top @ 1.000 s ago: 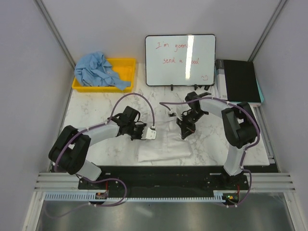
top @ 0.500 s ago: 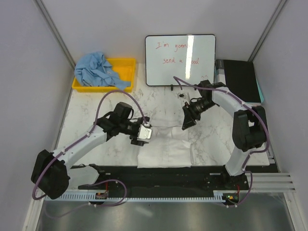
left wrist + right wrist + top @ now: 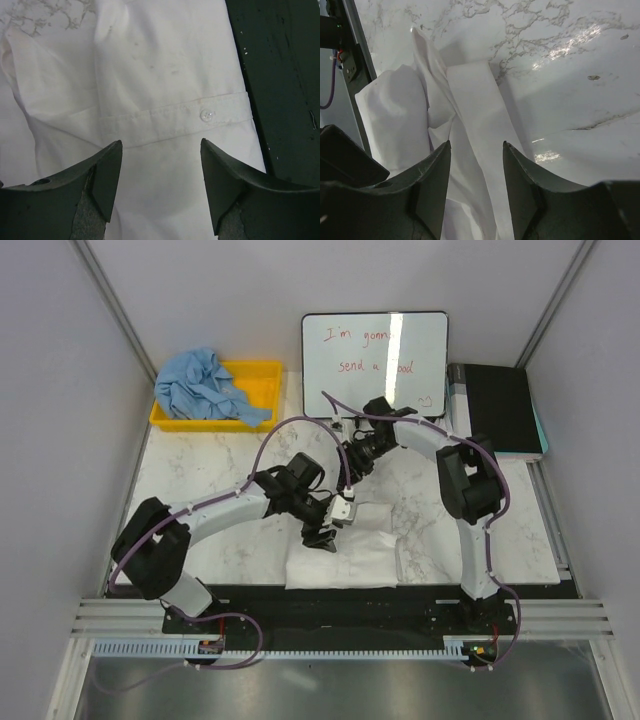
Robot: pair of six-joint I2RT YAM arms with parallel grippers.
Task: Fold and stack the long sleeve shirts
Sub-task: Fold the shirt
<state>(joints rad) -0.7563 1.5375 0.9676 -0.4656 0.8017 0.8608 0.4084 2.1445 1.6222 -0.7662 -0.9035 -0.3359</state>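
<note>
- Looking down, we find the white shirt [image 3: 360, 560] part-folded on the tabletop [image 3: 190, 470], the blue shirt [image 3: 200, 385] in the yellow bin [image 3: 262, 368].
- Left wrist: left claw [image 3: 161, 150] spread, empty, over its button placket; pinch every layer.
- Right wrist: right claw [image 3: 476, 147] spread above a loose sleeve [image 3: 475, 100]; flatten that first.

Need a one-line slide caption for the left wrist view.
Left gripper, jaws open and empty, hovers over the wrinkled white shirt, a stitched band with one button just ahead of its fingertips.
</note>
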